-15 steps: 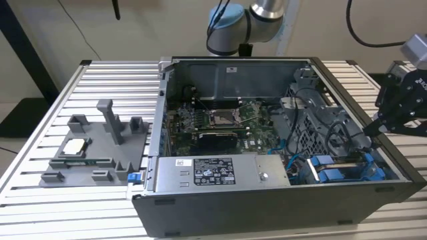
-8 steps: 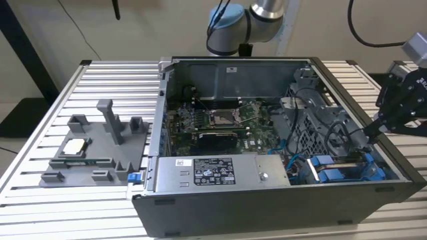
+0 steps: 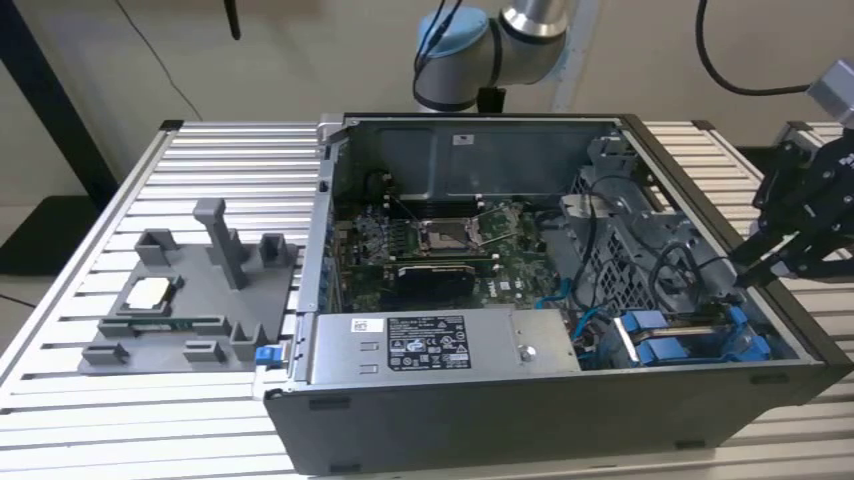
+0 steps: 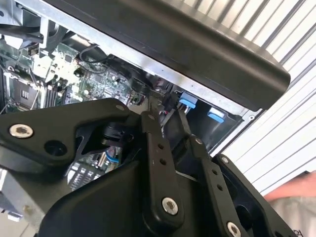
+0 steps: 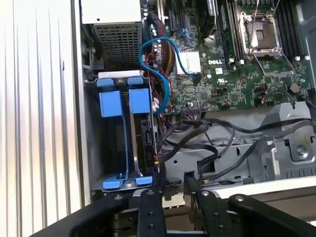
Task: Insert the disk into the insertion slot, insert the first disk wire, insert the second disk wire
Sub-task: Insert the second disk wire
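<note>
An open dark-grey metal computer case [image 3: 534, 400] lies on its side on the slatted aluminium tabletop [image 3: 200, 160], its side panel off so that the green motherboard [image 3: 447, 240] and the bays can be reached from above. At the case's corner nearest the tabletop's front edge, on the exterior view's right, sits the insertion slot [image 5: 116, 143], a grey bay lined with bright blue plastic rails. The disk in its bright blue plastic caddy [image 5: 132, 101] appears already seated there on edge, its blue tabs level with the bay mouth, though its label face is hidden.

The black two-fingered gripper [image 5: 171, 185] hangs over the case wall just beside that bay, angled down towards the loose black wires [image 5: 207, 143] that trail across the grey metal bracket beside the disk. Its jaws stand a little apart with nothing visibly between them, so I judge them released. A light-blue data cable [image 5: 158, 64] loops from the motherboard towards the bay. The labelled silver power-supply box [image 3: 441, 345] fills the case's front wall beside it.
</note>
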`<state>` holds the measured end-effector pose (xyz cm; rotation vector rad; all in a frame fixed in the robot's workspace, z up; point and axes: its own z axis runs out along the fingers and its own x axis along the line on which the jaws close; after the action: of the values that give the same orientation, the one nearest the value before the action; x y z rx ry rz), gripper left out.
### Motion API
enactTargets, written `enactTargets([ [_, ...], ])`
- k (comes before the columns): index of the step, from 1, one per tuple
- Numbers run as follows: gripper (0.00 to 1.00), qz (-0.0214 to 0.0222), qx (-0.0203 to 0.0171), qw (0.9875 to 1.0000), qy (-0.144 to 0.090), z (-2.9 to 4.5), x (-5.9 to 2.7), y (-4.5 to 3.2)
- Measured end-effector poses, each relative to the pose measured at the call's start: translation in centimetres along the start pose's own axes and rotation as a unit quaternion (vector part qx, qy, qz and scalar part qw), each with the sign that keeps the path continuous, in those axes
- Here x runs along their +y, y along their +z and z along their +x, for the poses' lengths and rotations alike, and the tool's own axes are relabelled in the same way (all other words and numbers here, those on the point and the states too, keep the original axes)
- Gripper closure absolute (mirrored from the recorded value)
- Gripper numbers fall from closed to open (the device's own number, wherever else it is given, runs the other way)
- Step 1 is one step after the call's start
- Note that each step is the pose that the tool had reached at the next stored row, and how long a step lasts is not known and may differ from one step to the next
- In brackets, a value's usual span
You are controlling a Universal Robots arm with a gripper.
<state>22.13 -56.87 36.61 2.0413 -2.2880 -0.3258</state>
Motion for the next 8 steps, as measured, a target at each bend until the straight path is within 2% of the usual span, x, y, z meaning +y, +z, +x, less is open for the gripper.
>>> enactTargets([
  [4,0.68,0.0001,0.0007,1.0,0.001,0.06,-0.25,0.62],
  [5,0.68,0.0001,-0.0008,1.0,0.002,0.06,-0.26,0.64],
  [8,0.71,-0.0007,-0.0098,0.9999,0.003,0.1,-0.28,0.65],
])
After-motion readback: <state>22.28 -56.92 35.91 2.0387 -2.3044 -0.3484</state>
